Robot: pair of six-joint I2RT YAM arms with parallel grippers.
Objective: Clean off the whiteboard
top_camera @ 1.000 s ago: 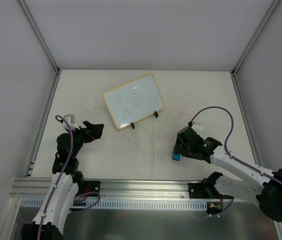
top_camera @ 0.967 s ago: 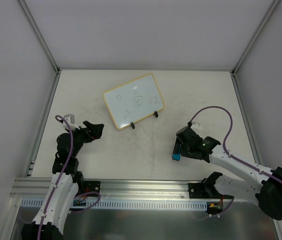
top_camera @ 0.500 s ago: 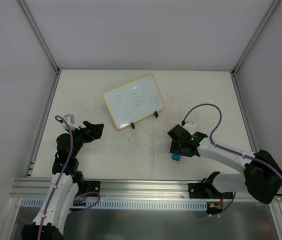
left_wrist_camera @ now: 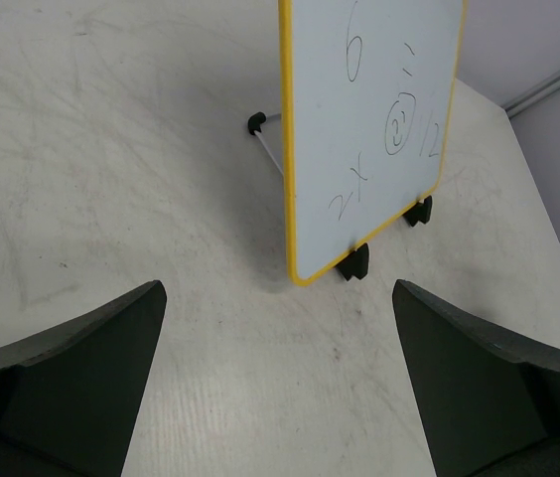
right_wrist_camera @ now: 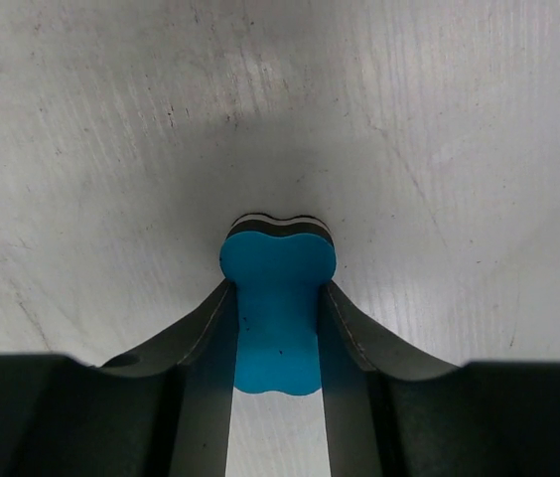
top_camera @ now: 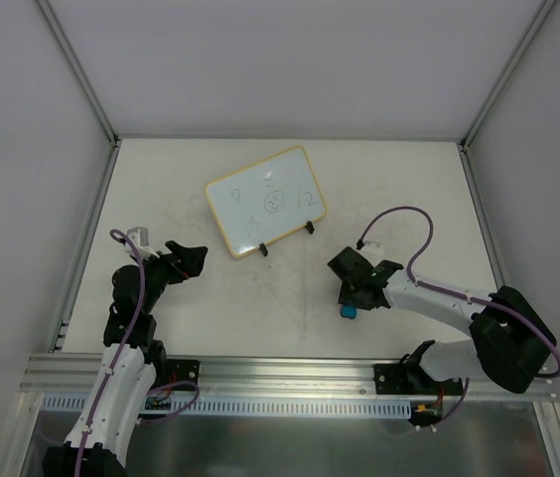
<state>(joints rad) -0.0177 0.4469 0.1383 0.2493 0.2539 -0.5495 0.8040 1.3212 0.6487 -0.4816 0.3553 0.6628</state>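
The right gripper (right_wrist_camera: pixel 278 290) clamped the blue eraser (right_wrist_camera: pixel 277 323); the left gripper (left_wrist_camera: pixel 278 290) gaped wide, whiteboard (left_wrist_camera: pixel 369 129) ahead of it.

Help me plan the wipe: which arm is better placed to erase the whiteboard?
Right. The right gripper is shut on the blue eraser, down at the table near the whiteboard, which has pen marks on it. The left gripper is open and empty, so it has nothing to wipe with.
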